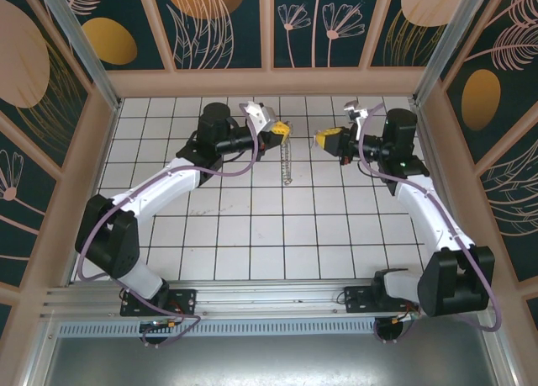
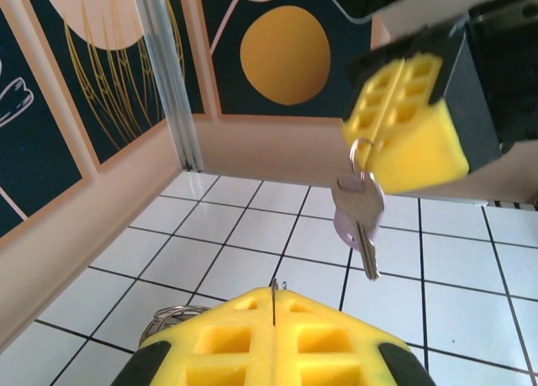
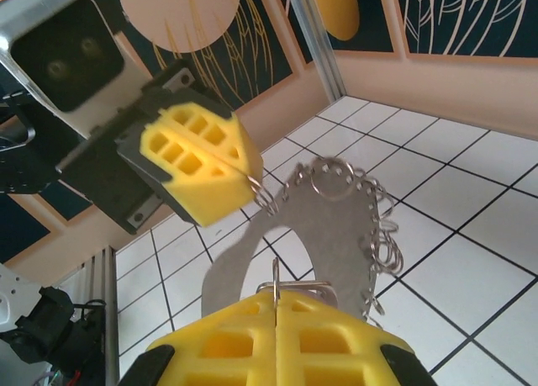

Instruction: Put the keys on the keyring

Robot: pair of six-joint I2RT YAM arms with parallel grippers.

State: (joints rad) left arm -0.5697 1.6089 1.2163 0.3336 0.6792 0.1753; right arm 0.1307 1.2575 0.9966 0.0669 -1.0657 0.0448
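My left gripper (image 1: 284, 132) is shut on one small split ring of the keyring (image 1: 288, 161), which hangs below it edge-on above the tiles. In the right wrist view the keyring (image 3: 336, 226) is a flat grey horseshoe band with several silvery rings along its rim, dangling from the left gripper (image 3: 244, 174). My right gripper (image 1: 318, 140) faces it a little apart, shut on the thin wire loop of the key (image 2: 363, 214). The key hangs from the right gripper (image 2: 374, 129), a lilac piece behind its grey metal head. The left gripper's own pads (image 2: 275, 295) pinch a wire edge.
White tiled floor (image 1: 252, 226) inside a walled cell with patterned panels (image 1: 210, 24) and aluminium posts (image 2: 164, 75). Both arms meet high near the back middle. A metal rail (image 1: 269, 298) runs along the near edge.
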